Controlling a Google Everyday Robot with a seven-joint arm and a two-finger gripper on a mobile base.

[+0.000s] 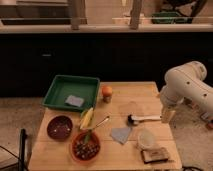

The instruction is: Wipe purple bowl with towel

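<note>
Arm's on the right, gripper (168, 115) hanging at the table (135, 97) edge by a brush (142, 119) handle (can't tell if it's spread or pressed together). Towel (121, 134) lies creased mid-table, apart from it. Purple bowl (60, 127) sits front-left, beside the orange bowl (86, 145).

Wooden table (141, 96), speckled floor (19, 112), dark cabinets (75, 55).

Dark purple bowl (52, 131), grey-blue towel (121, 134), green tray (75, 78) and speckled orange-brown bowl (74, 151) on a pale wooden table (131, 96); the white arm's cream gripper (167, 117) hangs at its right edge.
</note>
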